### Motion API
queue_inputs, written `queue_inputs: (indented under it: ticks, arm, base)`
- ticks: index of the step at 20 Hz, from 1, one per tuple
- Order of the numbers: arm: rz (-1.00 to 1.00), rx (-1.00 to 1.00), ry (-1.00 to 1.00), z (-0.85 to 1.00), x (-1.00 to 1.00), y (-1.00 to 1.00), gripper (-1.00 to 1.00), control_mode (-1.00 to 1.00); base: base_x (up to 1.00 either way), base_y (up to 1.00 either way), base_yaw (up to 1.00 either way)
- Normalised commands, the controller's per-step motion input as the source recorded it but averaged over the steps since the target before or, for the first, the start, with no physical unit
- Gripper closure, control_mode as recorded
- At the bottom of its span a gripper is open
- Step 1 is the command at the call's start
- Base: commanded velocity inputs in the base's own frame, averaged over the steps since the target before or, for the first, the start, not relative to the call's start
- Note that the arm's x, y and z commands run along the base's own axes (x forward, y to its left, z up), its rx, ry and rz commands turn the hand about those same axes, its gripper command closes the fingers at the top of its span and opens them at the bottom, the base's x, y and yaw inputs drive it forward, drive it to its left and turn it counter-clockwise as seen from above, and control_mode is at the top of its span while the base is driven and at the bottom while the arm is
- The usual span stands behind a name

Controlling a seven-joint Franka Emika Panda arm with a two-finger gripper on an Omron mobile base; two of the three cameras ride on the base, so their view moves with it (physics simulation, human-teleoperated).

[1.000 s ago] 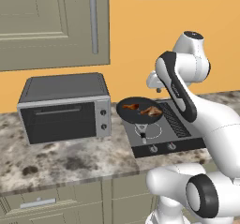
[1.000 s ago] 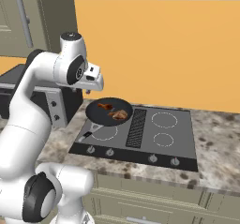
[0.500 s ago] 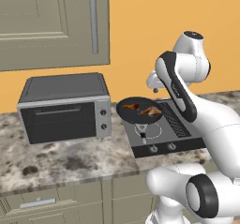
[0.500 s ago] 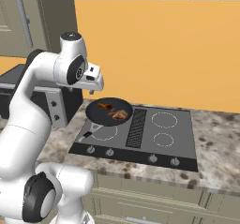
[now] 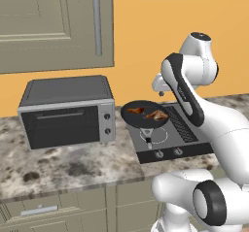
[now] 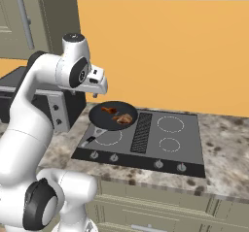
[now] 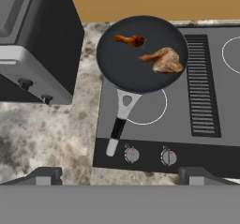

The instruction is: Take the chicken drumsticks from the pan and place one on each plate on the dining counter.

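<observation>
At inspection the gripper hung above the front edge of the cooktop, its two dark tips set wide apart at the bottom of the hand view with nothing between them; the jaws stood fully parted and held no object. Just past the tips lay the row of control knobs, and beyond them the pan with its handle pointing back toward the hand. The pan sat over the rear left burner, overlapping the back edge of the front left ring, which fitted a vessel left where its contents had been cooked. Both chicken drumsticks lay inside the pan, apart from each other: the larger drumstick toward the vent grille side, the smaller drumstick nearer the far rim and toward the toaster oven. Neither piece touched the gripper; both lay ahead of it and well below, clear of the tips. The base views confirmed the hand held high in front of the pan, looking down on it, a stance judged suited to surveying before a descent. The toaster oven stood just beside the pan on the speckled worktop, close enough to limit an approach from that side. No plates were within sight, so in the inspector's judgement delivery had not begun and both pieces remained to be lifted
</observation>
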Motion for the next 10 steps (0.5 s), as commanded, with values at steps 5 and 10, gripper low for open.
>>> queue_inputs:
  ticks: [5,10]
  arm:
    - [0.00,0.00,0.00,0.00,0.00,0.00,-1.00,-1.00]
    - [0.00,0.00,0.00,0.00,0.00,0.00,-1.00,-1.00]
  base:
    - [0.00,0.00,0.00]
    - [0.00,0.00,0.00]
